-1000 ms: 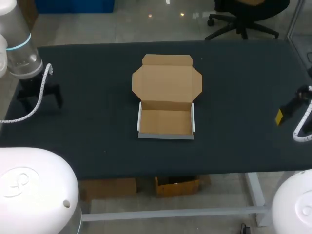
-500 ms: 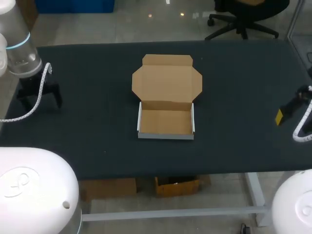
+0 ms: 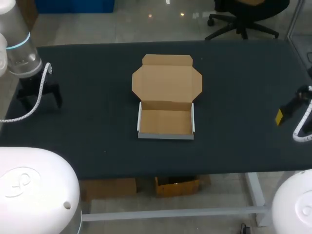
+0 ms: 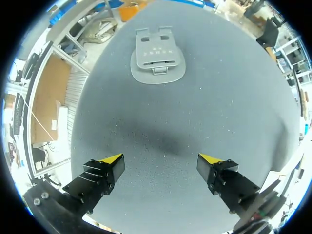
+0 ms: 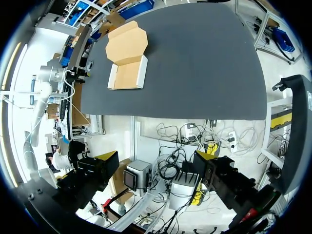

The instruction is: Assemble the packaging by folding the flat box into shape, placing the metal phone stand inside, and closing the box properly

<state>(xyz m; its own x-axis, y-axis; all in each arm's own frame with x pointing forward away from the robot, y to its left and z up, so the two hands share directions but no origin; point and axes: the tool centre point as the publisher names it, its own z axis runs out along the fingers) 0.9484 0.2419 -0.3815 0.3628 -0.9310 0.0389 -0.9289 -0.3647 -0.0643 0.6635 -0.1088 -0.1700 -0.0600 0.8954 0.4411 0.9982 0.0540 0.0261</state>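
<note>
The cardboard box (image 3: 165,122) stands folded in the middle of the black table (image 3: 97,141), its lid (image 3: 166,83) laid flat behind it and its tray empty. From the right wrist view the box (image 5: 127,61) lies far ahead. A grey metal phone stand (image 4: 158,56) lies flat on the table ahead of my left gripper (image 4: 163,163), which is open and holds nothing. The stand does not show in the head view. There my left gripper (image 3: 39,97) hangs over the table's left end. My right gripper (image 3: 285,113) sits at the right end; it (image 5: 156,163) is open and empty.
Bare black tabletop surrounds the box on all sides. The right gripper looks out past the table's near edge (image 5: 195,114) at cables on the floor.
</note>
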